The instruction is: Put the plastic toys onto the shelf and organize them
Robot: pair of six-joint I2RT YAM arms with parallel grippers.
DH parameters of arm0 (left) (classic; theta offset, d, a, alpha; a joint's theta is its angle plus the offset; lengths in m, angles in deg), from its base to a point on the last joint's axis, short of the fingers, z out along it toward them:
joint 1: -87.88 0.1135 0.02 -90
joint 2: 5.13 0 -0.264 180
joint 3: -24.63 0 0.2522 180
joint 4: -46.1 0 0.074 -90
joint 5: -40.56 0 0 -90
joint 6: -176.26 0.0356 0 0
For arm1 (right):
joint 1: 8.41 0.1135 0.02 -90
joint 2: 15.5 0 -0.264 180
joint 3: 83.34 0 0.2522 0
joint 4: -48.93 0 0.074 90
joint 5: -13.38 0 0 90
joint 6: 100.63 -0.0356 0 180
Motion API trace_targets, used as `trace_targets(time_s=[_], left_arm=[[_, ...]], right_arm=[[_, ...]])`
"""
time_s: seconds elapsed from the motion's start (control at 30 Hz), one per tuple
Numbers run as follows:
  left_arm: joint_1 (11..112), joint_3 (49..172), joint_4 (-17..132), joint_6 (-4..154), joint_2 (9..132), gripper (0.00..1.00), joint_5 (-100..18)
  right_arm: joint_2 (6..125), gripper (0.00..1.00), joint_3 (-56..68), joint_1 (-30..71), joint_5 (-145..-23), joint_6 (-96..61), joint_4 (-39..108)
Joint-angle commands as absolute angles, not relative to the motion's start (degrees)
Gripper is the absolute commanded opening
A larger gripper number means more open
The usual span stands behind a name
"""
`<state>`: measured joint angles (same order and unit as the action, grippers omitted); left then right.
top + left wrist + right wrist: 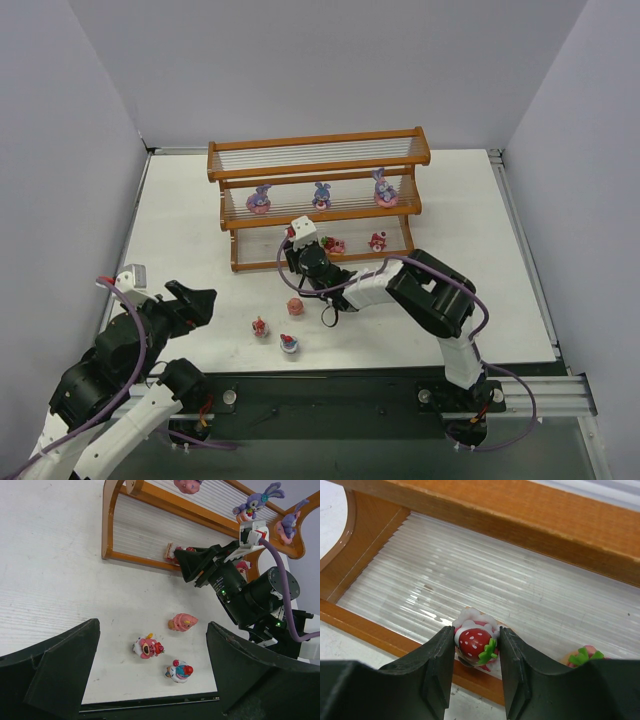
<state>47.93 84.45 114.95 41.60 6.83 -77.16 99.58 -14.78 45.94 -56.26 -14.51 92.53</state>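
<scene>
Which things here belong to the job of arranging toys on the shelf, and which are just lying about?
Belong: shelf; three purple bunnies on its middle tier; strawberry cake between the right arm's jaws; red toy on the lowest tier; three loose toys on the table.
Lying about: table; purple cables; metal rail at the near edge.

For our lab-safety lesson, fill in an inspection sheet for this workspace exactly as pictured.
Surface: white table, three loose toys in front of the shelf.
Job's things: shelf; three purple bunnies on its middle tier; two red-pink toys on the bottom tier.
Clutter: nothing seen.
Grippers: left gripper open, empty; right gripper shut on a strawberry cake at the bottom tier's front edge.
Cables: purple cables along both arms.
Surroundings: plain pale walls.
</scene>
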Motion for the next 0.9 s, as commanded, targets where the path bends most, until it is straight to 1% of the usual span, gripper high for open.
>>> trace_targets(time_s=[0.0, 0.03, 0.07, 0.13, 0.17, 0.27, 0.4, 0.5, 0.6, 0.63, 0.87], left_arm=[[47.4, 85.9, 115.5, 41.1, 6.2, 0.97, -78.4], [47.3, 86.0, 115.6, 41.0, 6.1, 0.97, -78.4], [47.3, 86.0, 115.7, 41.0, 6.1, 0.97, -78.5], [47.0, 86.0, 115.7, 40.8, 5.9, 0.97, -78.6], [46.9, 86.0, 115.8, 40.8, 5.9, 0.97, -78.7], [46.7, 86.0, 115.9, 40.7, 5.8, 0.97, -79.0], [46.5, 86.1, 116.0, 40.6, 5.7, 0.97, -79.1], [46.4, 86.0, 116.1, 40.5, 5.5, 0.97, -79.4], [46.2, 86.0, 116.1, 40.5, 5.6, 0.97, -79.5], [46.1, 86.0, 116.1, 40.4, 5.5, 0.97, -79.5], [46.0, 86.0, 116.2, 40.2, 5.6, 0.97, -79.8]], right_arm=[[100.2, 0.29, -11.4, 45.5, -58.0, -16.5, 93.6], [100.3, 0.30, -11.2, 45.4, -58.1, -16.7, 93.6], [100.5, 0.34, -11.0, 45.4, -58.2, -16.9, 93.5], [100.8, 0.37, -10.4, 45.2, -58.1, -17.4, 93.2], [101.0, 0.41, -10.2, 45.2, -58.2, -17.6, 92.9], [101.1, 0.44, -9.5, 44.8, -58.7, -18.2, 92.2], [101.6, 0.46, -8.8, 44.2, -59.7, -18.8, 90.6], [101.5, 0.49, -8.9, 44.1, -59.6, -18.8, 90.5], [101.1, 0.54, -9.1, 44.1, -59.1, -18.9, 90.5], [100.9, 0.58, -9.0, 44.1, -59.0, -18.8, 90.5], [98.8, 0.68, -10.3, 44.2, -58.4, -18.4, 91.2]])
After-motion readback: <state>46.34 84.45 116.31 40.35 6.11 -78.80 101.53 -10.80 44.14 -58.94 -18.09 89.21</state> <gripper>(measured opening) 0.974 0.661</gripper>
